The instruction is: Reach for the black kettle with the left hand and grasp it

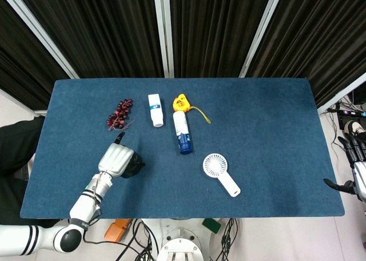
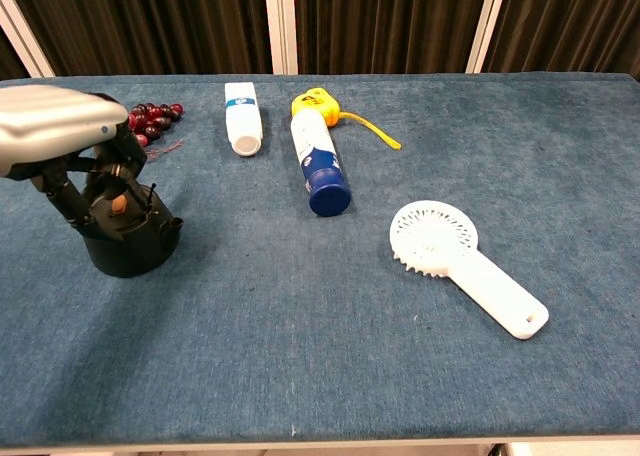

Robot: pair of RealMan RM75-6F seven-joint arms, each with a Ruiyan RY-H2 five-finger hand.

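Note:
The black kettle [image 2: 130,241] stands upright at the front left of the blue table [image 1: 269,129]; the head view shows only its dark edge [image 1: 134,166] beside my hand. My left hand [image 2: 55,126] sits right on top of it, white back up, and its dark fingers [image 2: 122,171] reach down on both sides of the lid and close around the kettle's upper part. In the head view the left hand [image 1: 116,159] covers most of the kettle. My right hand [image 1: 355,163] hangs off the table's right edge, fingers apart, holding nothing.
Behind the kettle lies a bunch of dark red grapes [image 2: 152,116]. A white bottle [image 2: 241,119], a blue-capped white tube [image 2: 318,161] and a yellow tape measure [image 2: 315,104] lie mid-table. A white hand fan [image 2: 460,261] lies to the right.

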